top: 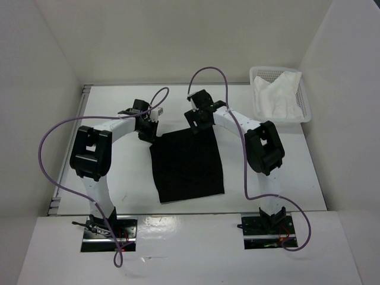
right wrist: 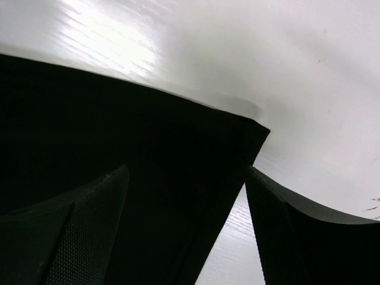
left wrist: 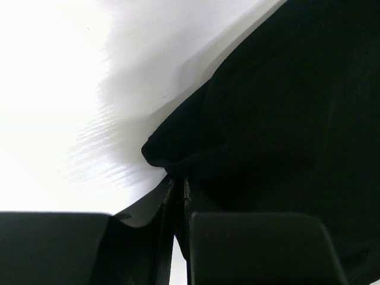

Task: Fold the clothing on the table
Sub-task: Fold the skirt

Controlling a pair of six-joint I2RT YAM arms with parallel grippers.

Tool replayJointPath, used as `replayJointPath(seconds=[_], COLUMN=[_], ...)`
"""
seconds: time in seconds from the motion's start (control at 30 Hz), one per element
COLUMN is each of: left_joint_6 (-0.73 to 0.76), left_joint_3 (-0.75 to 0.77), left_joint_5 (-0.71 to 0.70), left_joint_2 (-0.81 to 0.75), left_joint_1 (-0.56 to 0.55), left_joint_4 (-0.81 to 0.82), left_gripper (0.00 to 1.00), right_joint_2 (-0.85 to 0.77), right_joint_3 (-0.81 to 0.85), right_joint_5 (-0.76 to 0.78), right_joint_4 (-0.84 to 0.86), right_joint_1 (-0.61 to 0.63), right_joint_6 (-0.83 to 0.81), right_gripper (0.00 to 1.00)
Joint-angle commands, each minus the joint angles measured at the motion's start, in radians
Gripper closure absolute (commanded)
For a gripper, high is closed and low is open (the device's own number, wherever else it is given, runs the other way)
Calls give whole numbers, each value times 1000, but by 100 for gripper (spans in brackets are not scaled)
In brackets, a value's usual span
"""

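Black clothing [top: 187, 166] lay flat on the table [top: 297, 172], its far-left corner clamped in the left end effector [top: 146, 133]. The right end effector [top: 199, 122] stood apart, straddling the far-right corner. The corner-grasping step seemed half done: next, the right likely needed to close before both drew the far edge nearward.

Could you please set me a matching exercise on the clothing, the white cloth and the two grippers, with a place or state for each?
Things
1. clothing
2. white cloth
3. left gripper
4. right gripper

Places or states
A. jaws open, astride a far corner of the clothing
B. lying in the basket
C. spread on the table
D. jaws shut on a far corner of the clothing

Pairs: 1-C; 2-B; 3-D; 4-A
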Motion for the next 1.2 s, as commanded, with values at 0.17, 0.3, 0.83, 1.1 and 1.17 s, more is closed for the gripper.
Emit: replayJointPath(seconds=[0.17, 0.3, 0.83, 1.1, 1.17], left_joint_6=[21, 21, 49, 49, 49], left_joint_3=[-8, -8, -8, -8, -8], left_joint_5=[-25, -25, -44, -44, -44], left_joint_2=[-34, -34, -34, -34, -34], left_joint_1=[-15, -34, -72, -81, -81], left_joint_4=[23, 23, 14, 14, 14], left_gripper=[87, 87, 85, 84, 84], right_joint_2=[-76, -94, -47, -24, -12], right_joint_3=[-118, -163, -137, -138, -125], right_joint_5=[65, 84, 0, -21, -21], right_joint_4=[111, 141, 152, 174, 174], right_joint_1=[-92, -101, -101, -121, -121], right_joint_6=[1, -17, -17, -17, -17], right_gripper=[19, 22, 29, 29, 30])
